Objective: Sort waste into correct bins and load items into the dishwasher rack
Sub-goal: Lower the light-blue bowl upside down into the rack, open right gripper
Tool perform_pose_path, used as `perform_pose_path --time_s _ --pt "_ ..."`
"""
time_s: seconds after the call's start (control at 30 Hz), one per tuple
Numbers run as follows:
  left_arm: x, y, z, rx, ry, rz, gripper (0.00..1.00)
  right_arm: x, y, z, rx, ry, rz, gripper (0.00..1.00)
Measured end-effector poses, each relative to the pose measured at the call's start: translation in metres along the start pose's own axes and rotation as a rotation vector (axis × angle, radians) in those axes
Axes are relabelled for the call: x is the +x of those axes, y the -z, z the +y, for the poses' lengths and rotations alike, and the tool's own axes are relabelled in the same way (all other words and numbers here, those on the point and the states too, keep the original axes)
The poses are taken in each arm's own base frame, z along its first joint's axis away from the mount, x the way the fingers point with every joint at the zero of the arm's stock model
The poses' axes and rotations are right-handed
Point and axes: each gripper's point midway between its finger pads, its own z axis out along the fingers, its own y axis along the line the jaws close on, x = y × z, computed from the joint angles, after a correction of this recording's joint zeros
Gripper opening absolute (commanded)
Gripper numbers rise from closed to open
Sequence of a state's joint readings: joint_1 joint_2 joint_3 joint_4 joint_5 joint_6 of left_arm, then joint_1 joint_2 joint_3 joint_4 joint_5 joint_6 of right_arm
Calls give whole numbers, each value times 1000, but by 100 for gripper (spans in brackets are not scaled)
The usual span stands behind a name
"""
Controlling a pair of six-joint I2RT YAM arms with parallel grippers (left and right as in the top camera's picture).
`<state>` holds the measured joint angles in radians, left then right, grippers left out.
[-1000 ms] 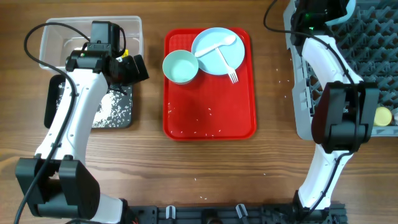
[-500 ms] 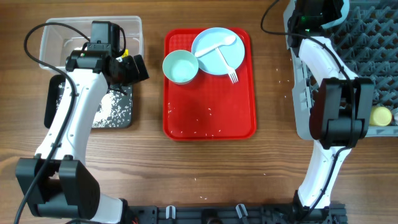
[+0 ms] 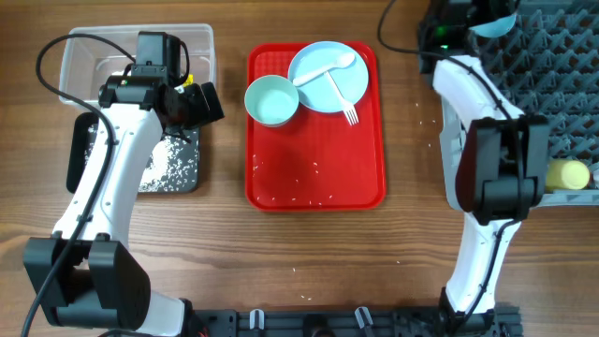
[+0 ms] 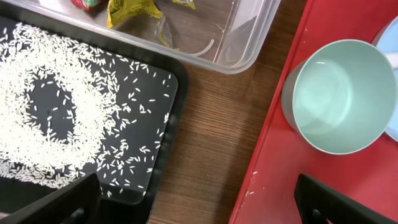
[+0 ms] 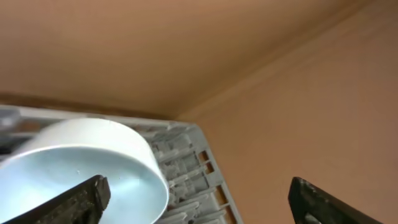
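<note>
Bowl loading: right arm at the rack corner

Right claw [image 5: 196,190] is spread wide and holds nothing; a blue bowl [image 5: 74,165] sits in the grey rack [image 5: 180,162] near its corner. Left claw [image 4: 196,186] is also wide, between black bin [image 4: 56,99] and red tray [image 4: 280,174]. Risk: a finger clipping the rim on retreat could tip the bowl out.

rice [image 4: 87,106] in black bin [image 4: 177,99] | bowl [image 3: 271,100] upright | plate [image 3: 314,56] flat

Two bins were counted: one clear tub [image 3: 198,42] and one black tub [image 3: 77,154]. Two pale blue bowls showed, the tray bowl [image 3: 271,100] and the rack bowl [image 5: 74,165]. There was one plate [image 3: 314,56], one spoon [image 3: 329,69], one fork [image 3: 339,94], one yellow cup [image 3: 567,174], one red tray [image 3: 318,178] and one rack [image 3: 562,56].
</note>
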<state>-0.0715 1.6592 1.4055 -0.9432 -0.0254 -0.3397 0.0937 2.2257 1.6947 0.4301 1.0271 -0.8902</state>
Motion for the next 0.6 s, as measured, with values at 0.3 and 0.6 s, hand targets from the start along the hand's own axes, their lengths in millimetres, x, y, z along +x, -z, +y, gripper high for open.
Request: perform_pose_path --time_s 0.3,0.6 --pt "0 0 0 0 0 0 100 -3 18 -8 65 22 42 100" --pt "0 0 0 0 0 0 100 14 11 -20 121 -11 117 100"
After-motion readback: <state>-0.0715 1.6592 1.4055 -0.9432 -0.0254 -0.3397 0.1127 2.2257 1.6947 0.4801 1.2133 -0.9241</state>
